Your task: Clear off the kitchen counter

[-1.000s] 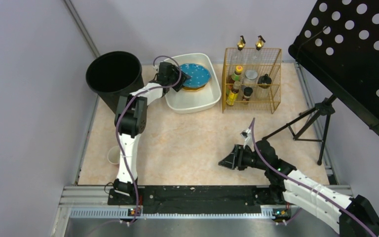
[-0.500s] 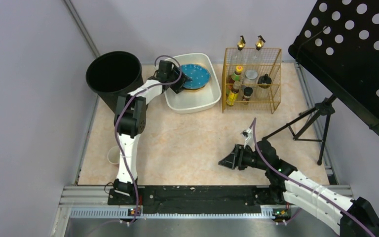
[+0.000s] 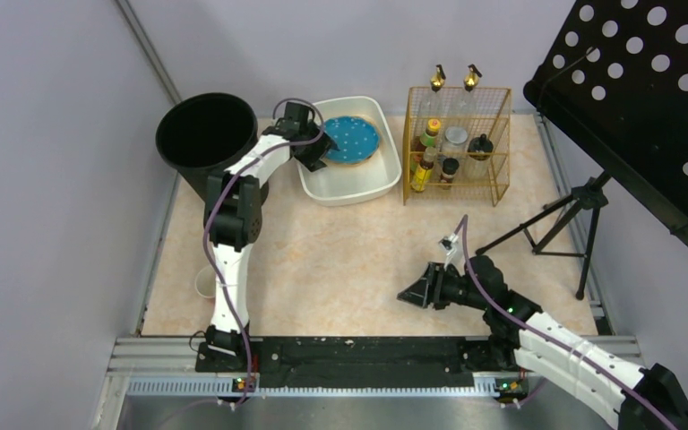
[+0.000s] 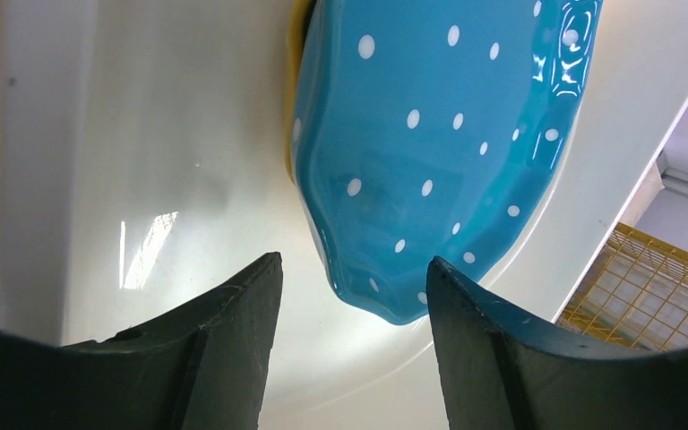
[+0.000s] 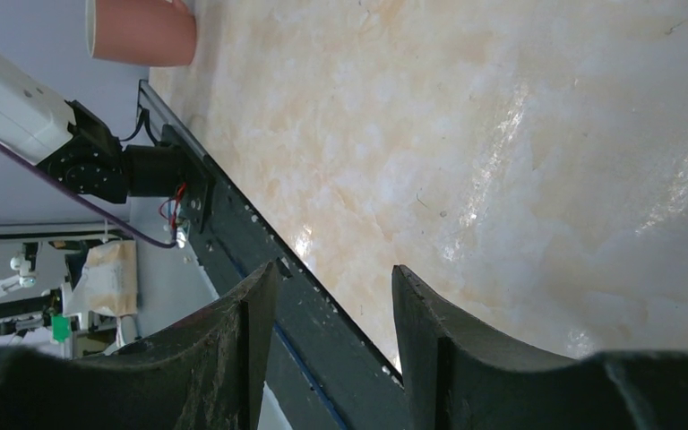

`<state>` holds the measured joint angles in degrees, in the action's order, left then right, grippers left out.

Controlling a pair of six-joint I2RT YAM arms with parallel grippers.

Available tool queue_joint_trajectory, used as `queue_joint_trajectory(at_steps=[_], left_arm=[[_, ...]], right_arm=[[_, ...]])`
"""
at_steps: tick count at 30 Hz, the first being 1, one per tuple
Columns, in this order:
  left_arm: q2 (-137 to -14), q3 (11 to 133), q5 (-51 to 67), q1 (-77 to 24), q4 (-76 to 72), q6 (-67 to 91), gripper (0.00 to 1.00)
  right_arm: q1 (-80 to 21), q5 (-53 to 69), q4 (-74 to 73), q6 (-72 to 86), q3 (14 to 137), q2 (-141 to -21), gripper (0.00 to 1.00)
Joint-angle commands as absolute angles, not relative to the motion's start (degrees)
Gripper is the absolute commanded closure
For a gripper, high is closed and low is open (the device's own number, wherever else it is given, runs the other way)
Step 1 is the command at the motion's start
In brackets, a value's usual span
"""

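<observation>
Near the front rail, the right gripper is held low over the kitchen counter, its two fingers parted about halfway and nothing gripped between them. In the right wrist view the black front rail and some of the counter's marbled surface fill the gap between the fingers and are not touched by them. One pink cup is shown there by the left rail. From above, only a pale sliver, probably the same cup, is seen behind the left arm.

At the far side of the counter, the left gripper is poised over the left end of the single white basin. Its fingers are well apart and nothing is held. One blue dotted plate is seen in the basin, just beyond the fingertips. The left wrist view shows the plate tilted over a yellow edge, a detail that is barely visible from above. One black bin is seen left of the basin and one gold wire rack to its right, with two gold-topped bottles behind.
</observation>
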<state>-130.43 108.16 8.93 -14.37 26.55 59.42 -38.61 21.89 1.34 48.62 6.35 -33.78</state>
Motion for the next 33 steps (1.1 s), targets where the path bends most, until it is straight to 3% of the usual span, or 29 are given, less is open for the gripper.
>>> queue_joint_trajectory(at_steps=[1,8,13,16,33], left_arm=[[-128.3,110.6,7.7,-13.3,31.6,58.7,0.35],[-128.6,112.5,6.5,-13.4,32.1,57.3,0.38],[-131.4,116.8,8.6,-13.3,32.5,56.2,0.74],[-132.5,118.6,8.8,-13.3,32.7,56.2,0.85],[-132.5,118.6,8.7,-13.4,34.0,54.1,0.87]], right_arm=[[-38.8,21.4,0.8,48.8,7.4,-32.7,0.51],[-38.9,21.0,0.6,49.2,7.6,-32.3,0.51],[-38.9,20.8,0.4,49.5,7.4,-32.1,0.51],[-38.8,20.6,0.2,49.6,7.3,-31.5,0.51],[-38.8,20.8,3.1,50.0,6.7,-34.0,0.51]])
